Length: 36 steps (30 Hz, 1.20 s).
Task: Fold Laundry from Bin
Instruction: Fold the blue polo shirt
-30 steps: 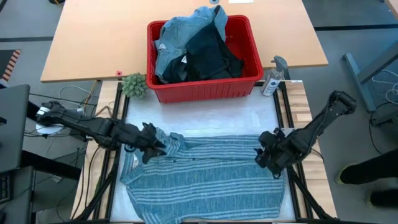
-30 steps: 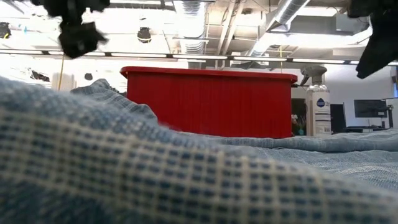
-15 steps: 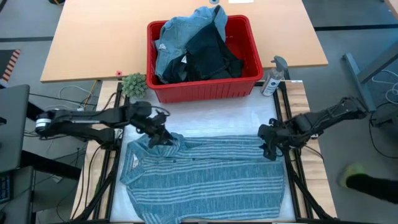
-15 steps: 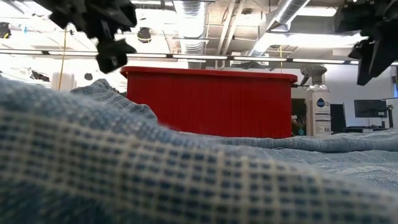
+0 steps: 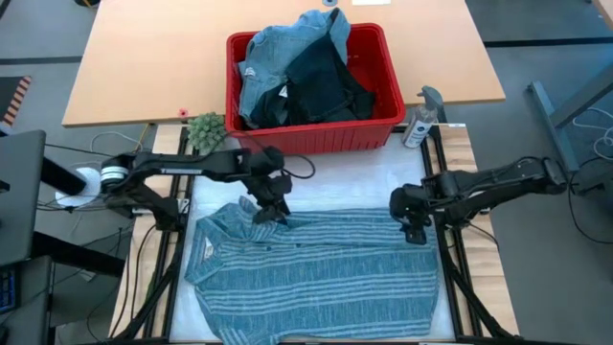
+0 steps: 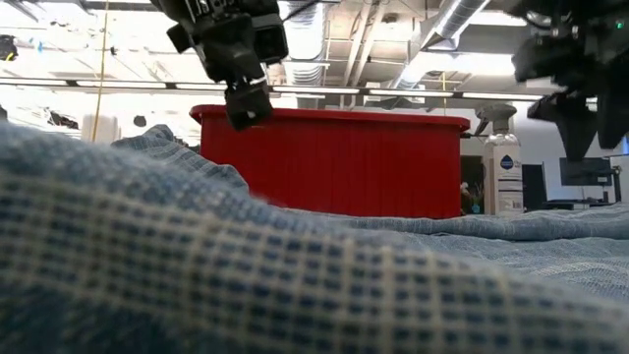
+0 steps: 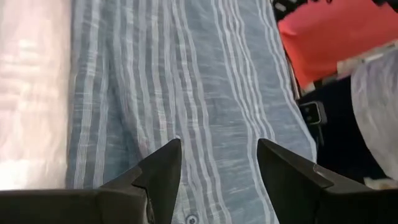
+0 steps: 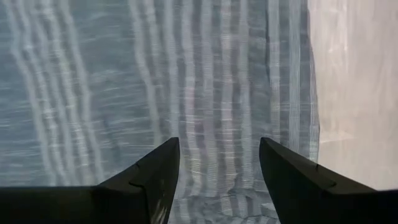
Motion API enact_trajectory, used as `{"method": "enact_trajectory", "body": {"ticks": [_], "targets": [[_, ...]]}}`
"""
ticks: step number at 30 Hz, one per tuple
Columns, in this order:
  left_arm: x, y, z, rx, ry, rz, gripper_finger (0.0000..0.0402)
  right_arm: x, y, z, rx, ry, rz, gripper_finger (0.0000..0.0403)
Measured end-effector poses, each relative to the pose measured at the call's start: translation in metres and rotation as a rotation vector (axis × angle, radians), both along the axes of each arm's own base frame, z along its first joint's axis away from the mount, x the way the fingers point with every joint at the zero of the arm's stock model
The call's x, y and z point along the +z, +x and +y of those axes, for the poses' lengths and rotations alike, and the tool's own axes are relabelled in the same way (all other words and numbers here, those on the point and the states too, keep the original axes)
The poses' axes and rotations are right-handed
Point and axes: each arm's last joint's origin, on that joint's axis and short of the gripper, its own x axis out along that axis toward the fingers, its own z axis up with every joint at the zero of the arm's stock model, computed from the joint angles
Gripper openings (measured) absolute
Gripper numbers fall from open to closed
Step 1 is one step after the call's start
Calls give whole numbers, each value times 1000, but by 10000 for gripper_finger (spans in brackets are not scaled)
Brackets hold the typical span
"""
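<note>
Fingers of both grippers (image 5: 271, 209) (image 5: 414, 226) spread apart, empty, above the striped shirt (image 5: 326, 273).

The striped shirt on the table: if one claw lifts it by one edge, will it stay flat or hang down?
The striped shirt would probably hang limp: it is thin cloth that already wrinkles near its collar. It likely weighs little, lying this flat. It may drag rather than slide when pushed, bunching into folds.

Blue-grey striped shirt (image 6: 246, 295) filling the foreground, red bin (image 6: 334, 162) behind it, spray bottle (image 6: 505, 167) beside the bin, left gripper (image 6: 246, 98) and right gripper (image 6: 580, 113) hanging above, ceiling pipes beyond.
</note>
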Motion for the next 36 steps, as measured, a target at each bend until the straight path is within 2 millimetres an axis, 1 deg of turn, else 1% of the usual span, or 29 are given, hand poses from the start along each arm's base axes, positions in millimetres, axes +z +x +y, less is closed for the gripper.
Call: {"method": "enact_trajectory", "body": {"ticks": [3,7,12,21,25,27,29,34,35,36], "targets": [[-7,3,0,-18,-23,23,199,-11,0,-6,-14,22,2,244],[-10,3,-1,-21,-28,29,199,-12,9,-12,-52,29,-19,244],[-10,3,0,-20,-28,30,199,-25,17,-20,-110,22,68,244],[-11,1,-1,-31,-21,46,199,-61,36,-27,-127,32,299,244],[-11,1,-1,-32,-18,45,199,-68,39,-27,-119,48,332,237],[-11,0,-1,-34,-18,48,199,-68,39,-27,-119,48,330,215],[-12,-1,-1,-45,-10,56,199,-66,38,-27,-119,48,317,176],[-14,-3,-1,-44,8,79,199,-59,35,-28,-128,48,277,32],[-14,-3,-1,-42,12,81,199,-57,35,-28,-129,48,270,20],[-14,-3,-1,-42,12,84,199,-54,34,-28,-136,49,266,19]]}}
